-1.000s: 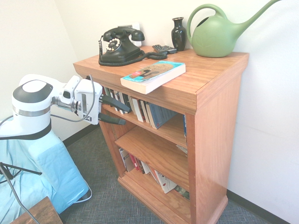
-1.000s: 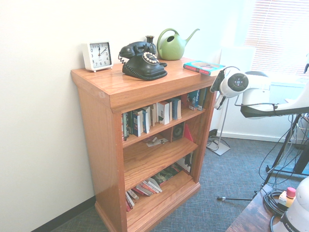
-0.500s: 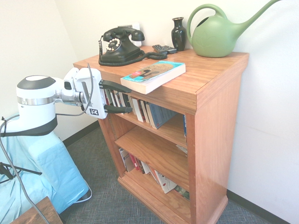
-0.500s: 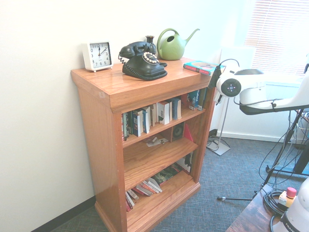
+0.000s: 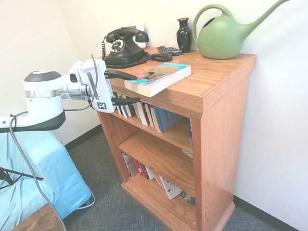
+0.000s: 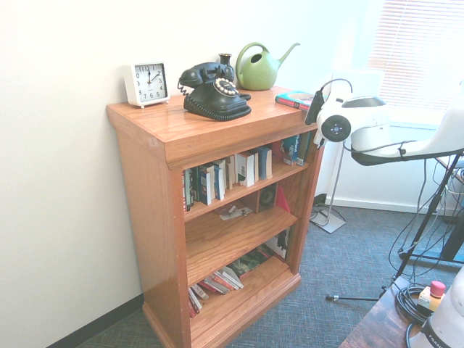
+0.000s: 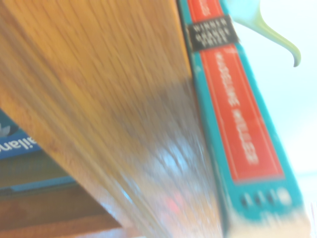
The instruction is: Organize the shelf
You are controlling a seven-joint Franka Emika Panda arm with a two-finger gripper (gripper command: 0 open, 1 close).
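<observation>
While the gripper (image 5: 129,88) stands level with jaws apart astride the shelf's (image 5: 211,91) top edge, a teal book (image 5: 159,77) overhangs that edge beside the upper finger. From the opposite side, the shelf stands against the wall. Close up, blurred, probably the book's spine (image 7: 237,114) lies on wood.

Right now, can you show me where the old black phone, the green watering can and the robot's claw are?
Old black phone (image 5: 123,47): first exterior view, on its dial.
Green watering can (image 5: 222,41): first exterior view, on its round belly.
Claw (image 5: 130,88): first exterior view, midway between its open fingertips.
</observation>
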